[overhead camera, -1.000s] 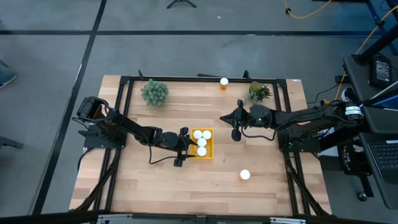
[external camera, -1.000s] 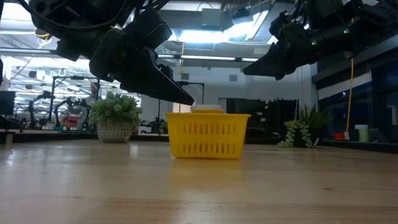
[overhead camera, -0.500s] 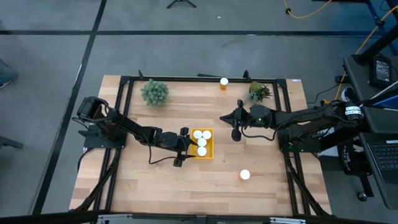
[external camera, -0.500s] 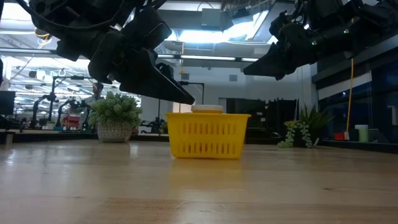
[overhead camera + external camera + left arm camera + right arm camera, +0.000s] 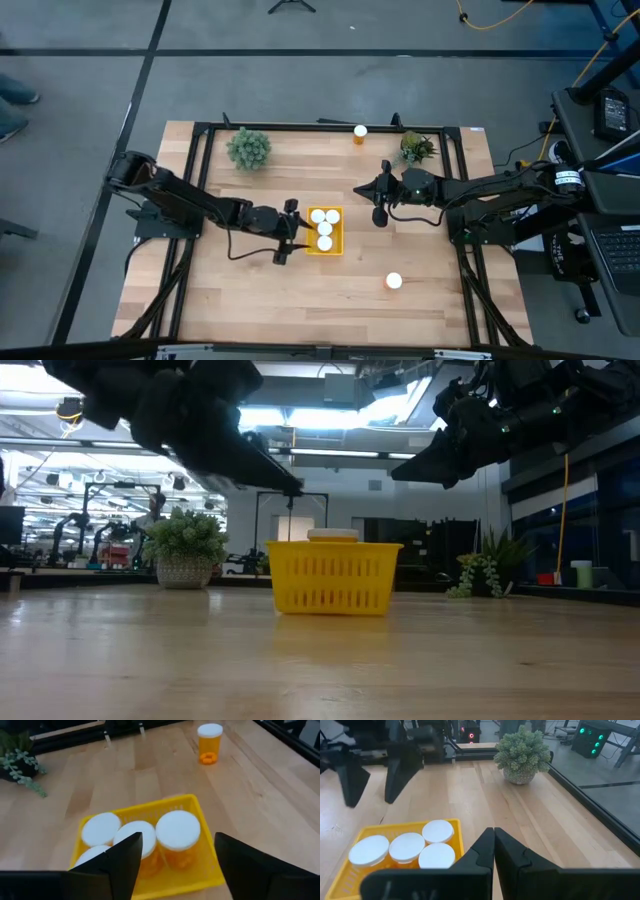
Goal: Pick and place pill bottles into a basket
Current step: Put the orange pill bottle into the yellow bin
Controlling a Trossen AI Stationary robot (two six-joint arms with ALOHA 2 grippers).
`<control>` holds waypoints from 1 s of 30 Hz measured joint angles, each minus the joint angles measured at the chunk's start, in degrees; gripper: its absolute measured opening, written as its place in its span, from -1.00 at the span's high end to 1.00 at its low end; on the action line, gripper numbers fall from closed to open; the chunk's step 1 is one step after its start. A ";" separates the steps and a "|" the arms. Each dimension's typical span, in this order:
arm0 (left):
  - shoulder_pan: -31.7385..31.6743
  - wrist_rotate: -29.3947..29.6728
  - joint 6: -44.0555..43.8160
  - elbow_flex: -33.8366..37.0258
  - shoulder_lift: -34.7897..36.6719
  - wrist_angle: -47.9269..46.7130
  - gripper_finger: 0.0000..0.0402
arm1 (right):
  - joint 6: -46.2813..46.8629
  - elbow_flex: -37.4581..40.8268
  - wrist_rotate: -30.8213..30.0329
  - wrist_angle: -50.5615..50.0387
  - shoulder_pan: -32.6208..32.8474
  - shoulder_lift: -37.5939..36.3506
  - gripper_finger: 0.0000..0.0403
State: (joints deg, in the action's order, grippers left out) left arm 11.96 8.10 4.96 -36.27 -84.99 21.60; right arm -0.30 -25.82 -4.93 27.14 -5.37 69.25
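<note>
The yellow basket (image 5: 335, 244) stands mid-table and holds several orange pill bottles with white caps (image 5: 323, 229), upright on its floor; they also show in the left wrist view (image 5: 177, 830). One bottle (image 5: 360, 132) stands at the table's far edge. Another (image 5: 394, 282) stands on the table near right, and also shows in the left wrist view (image 5: 210, 742). My left gripper (image 5: 288, 233) is open and empty, just left of the basket and above its rim (image 5: 285, 485). My right gripper (image 5: 358, 190) is shut and empty, raised to the basket's far right.
A round green plant (image 5: 248, 148) stands far left and a trailing plant (image 5: 416, 147) far right. A black frame (image 5: 300, 127) runs around the table's edges. Bare wood lies between the basket and the near-right bottle.
My left gripper has risen and drawn back a little toward the table's left edge, away from the basket, its fingers still apart. The bottles and the basket have stayed where they were.
</note>
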 joint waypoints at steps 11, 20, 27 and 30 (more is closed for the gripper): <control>-0.69 2.62 5.09 2.59 13.68 -8.45 0.31 | 0.27 0.00 0.02 -2.43 0.02 0.00 0.92; -5.13 -1.83 2.74 12.35 23.06 -5.55 0.71 | 1.62 0.02 0.04 -3.27 0.35 0.00 0.92; -10.70 -8.36 1.62 18.59 28.46 -3.11 0.98 | 1.53 0.02 0.04 -3.17 0.35 0.00 0.92; -12.80 -10.62 1.65 20.87 29.58 -1.44 0.98 | 1.13 0.02 0.04 -2.80 0.34 0.00 0.92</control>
State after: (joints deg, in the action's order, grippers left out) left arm -0.84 -2.52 6.61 -15.40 -55.41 20.16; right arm 0.83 -25.80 -4.89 24.33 -5.02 69.25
